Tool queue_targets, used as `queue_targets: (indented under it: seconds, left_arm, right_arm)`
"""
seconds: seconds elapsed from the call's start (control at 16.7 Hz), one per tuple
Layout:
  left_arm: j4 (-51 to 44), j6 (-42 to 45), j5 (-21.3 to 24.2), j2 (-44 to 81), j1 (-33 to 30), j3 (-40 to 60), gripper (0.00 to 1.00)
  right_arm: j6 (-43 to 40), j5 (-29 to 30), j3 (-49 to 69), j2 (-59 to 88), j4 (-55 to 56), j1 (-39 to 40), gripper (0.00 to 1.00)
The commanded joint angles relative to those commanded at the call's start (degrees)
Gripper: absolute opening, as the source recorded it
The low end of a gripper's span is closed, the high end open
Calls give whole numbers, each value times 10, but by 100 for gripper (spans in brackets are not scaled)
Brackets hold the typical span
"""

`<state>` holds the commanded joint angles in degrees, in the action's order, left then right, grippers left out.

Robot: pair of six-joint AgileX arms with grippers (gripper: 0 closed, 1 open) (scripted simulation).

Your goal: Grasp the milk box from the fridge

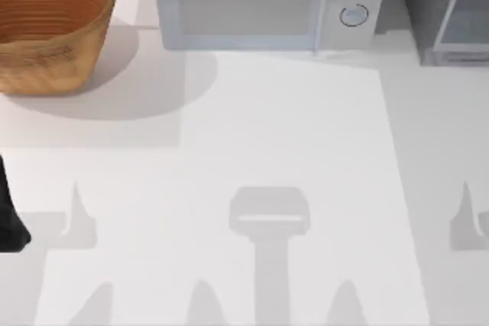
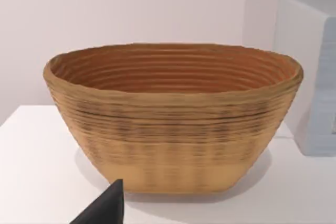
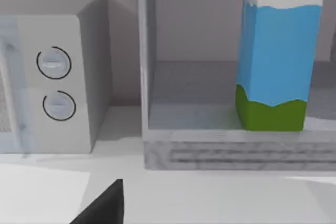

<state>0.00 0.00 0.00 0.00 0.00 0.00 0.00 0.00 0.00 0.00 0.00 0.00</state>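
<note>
The milk box (image 3: 278, 51) stands upright on the floor of the fridge (image 3: 210, 150), at the right of the compartment; it has a white top, blue body and green bottom band. In the top view the fridge (image 1: 451, 13) is at the table's back right corner. A dark part of my right gripper (image 3: 105, 205) sits low in the right wrist view, well short of the fridge and apart from the carton. My left gripper (image 2: 105, 208) faces the basket, and my left arm (image 1: 11, 211) shows at the table's left edge.
A pale grey microwave (image 1: 260, 5) with two round knobs (image 3: 55, 82) stands at the back middle, just left of the fridge. A woven basket (image 1: 50, 24) sits at the back left, seen close in the left wrist view (image 2: 168, 124). White table (image 1: 267, 135) lies in front.
</note>
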Motion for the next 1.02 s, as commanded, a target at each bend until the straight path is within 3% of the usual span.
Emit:
queue_targets:
  seconds: [0.24, 0.42, 1.02]
  left_arm:
    - [0, 0, 0, 0, 0, 0, 100]
    - [0, 0, 0, 0, 0, 0, 100]
    - [0, 0, 0, 0, 0, 0, 100]
  right_arm:
    - [-1, -8, 3, 18, 18, -7, 100]
    - [-2, -34, 15, 91, 92, -34, 100]
    - [3, -182, 61, 645, 574, -192, 100]
